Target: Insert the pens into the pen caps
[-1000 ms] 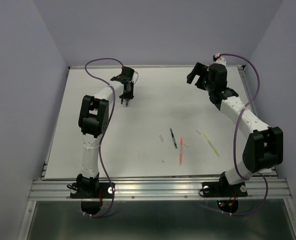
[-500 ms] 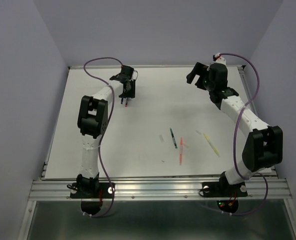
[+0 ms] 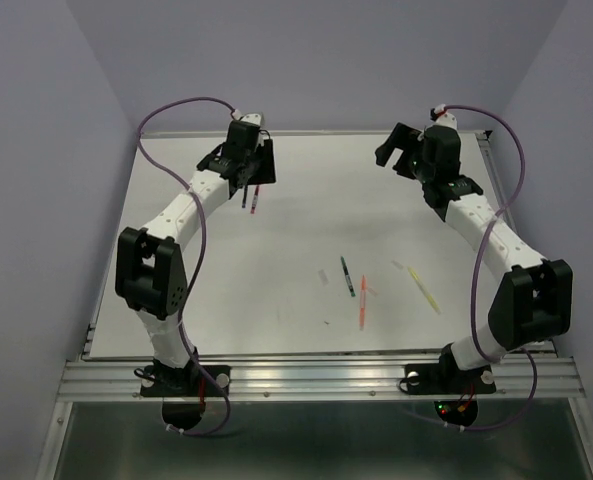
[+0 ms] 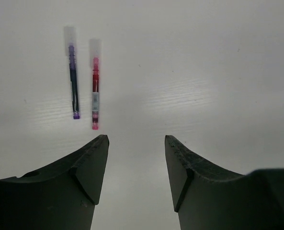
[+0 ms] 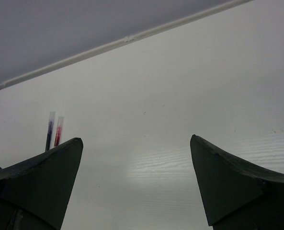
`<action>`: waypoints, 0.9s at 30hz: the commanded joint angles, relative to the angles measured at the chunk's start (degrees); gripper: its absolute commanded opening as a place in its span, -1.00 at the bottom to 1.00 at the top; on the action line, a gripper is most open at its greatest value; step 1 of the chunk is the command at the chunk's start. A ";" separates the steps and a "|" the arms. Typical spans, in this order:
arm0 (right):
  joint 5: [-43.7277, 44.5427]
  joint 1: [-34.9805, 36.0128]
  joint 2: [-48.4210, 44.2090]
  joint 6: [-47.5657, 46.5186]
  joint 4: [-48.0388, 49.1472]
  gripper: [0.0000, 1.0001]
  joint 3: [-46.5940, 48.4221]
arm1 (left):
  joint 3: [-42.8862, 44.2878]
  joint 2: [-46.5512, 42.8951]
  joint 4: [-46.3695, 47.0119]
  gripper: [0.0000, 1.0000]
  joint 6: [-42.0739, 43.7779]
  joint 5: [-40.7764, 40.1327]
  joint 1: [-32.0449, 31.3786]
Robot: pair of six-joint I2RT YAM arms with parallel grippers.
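A dark blue pen (image 4: 73,79) and a dark red pen (image 4: 95,86) lie side by side on the table, each with a pale see-through cap (image 4: 95,46) on its far end. They show in the top view (image 3: 249,199) and faintly in the right wrist view (image 5: 54,132). My left gripper (image 4: 136,139) is open and empty, just short of them (image 3: 256,172). My right gripper (image 3: 388,150) is open and empty at the back right (image 5: 137,143). A green pen (image 3: 347,276), an orange pen (image 3: 363,302) and a pale yellow pen (image 3: 423,288) lie toward the front, right of centre, with loose pale caps (image 3: 323,276) near them.
The white table's back edge (image 5: 127,39) meets the lilac wall just beyond my right gripper. Lilac walls close both sides. The metal rail (image 3: 316,378) with both arm bases runs along the near edge.
My left gripper has drawn back and up off the blue and red pens, and its elbow has swung out to the left. The pens stay on the table. The right arm has hardly moved.
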 commanded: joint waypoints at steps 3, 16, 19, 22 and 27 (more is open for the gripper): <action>4.05 -0.32 -7.92 1.64 0.91 1.00 -2.98 | -8.52 -7.89 3.49 0.32 -6.00 -0.47 -7.30; 11.87 -0.32 -20.06 4.63 0.56 1.00 -12.83 | -13.73 -5.36 4.02 0.46 -17.17 0.15 -24.69; 14.07 -0.32 -21.56 4.72 -0.14 1.00 -13.97 | -11.45 -2.46 2.62 0.52 -18.85 -0.46 -27.34; 15.83 -0.32 -22.53 4.81 -1.37 1.00 -14.94 | -8.20 0.61 -1.06 0.63 -20.77 -4.06 -30.59; 17.41 -0.32 -23.85 4.55 -2.34 1.00 -16.44 | -5.64 3.70 -2.13 0.71 -22.19 -4.33 -34.20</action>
